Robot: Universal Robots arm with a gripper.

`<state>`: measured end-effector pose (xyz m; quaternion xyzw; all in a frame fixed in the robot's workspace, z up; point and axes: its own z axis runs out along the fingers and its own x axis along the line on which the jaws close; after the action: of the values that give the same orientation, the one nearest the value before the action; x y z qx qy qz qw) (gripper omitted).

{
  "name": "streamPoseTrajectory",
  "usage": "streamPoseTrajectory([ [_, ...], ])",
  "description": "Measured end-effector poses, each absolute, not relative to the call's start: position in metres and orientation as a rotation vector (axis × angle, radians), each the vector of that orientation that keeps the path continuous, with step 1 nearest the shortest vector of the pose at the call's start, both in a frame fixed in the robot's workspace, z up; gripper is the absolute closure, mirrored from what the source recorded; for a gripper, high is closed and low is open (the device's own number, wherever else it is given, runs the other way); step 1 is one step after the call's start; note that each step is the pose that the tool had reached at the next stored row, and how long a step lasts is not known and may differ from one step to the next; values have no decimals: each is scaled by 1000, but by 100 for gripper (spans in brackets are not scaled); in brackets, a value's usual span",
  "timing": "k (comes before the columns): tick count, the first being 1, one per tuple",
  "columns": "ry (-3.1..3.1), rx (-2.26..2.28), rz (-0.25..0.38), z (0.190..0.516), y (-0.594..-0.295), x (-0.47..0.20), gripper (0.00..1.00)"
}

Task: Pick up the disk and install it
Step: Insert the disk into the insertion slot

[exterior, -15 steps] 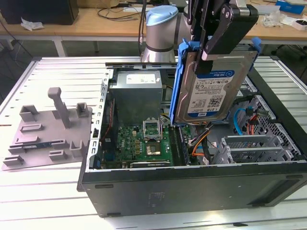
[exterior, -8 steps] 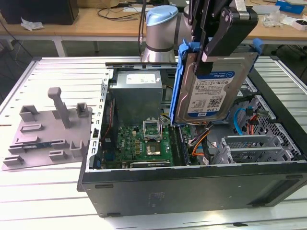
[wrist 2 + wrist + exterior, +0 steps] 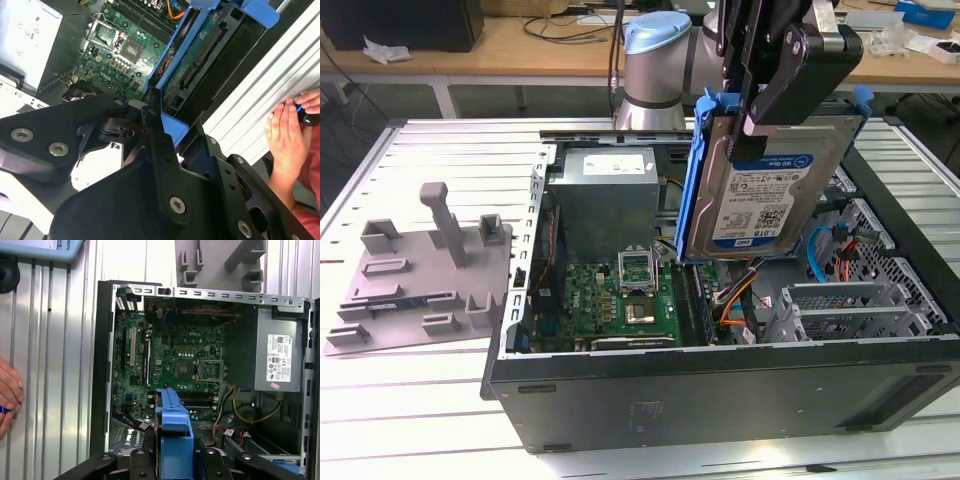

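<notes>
While the disk (image 3: pixel 760 190) is clamped between the fingers (image 3: pixel 772 98), cables (image 3: pixel 735 300) beneath them could be snagged by tilted lowering.

The disk (image 3: pixel 770 185), upper right in the exterior view, has a white-and-blue label (image 3: pixel 755 210) with barcodes. The power supply (image 3: pixel 605 195), upper middle, has a white sticker (image 3: pixel 620 163). The small print there cannot be read.

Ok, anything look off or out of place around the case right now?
Yes: a person's fingers lie on the slatted table near the open computer case, while the gripper holds the disk tilted above it. Nothing looks spilled or damaged.
</notes>
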<state>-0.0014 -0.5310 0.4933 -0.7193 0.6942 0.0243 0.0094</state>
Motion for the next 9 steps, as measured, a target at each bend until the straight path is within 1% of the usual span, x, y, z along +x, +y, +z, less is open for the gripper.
streamPoseTrajectory([
  [9, 2197, -2206, 87, 493, -534, 5, 63],
])
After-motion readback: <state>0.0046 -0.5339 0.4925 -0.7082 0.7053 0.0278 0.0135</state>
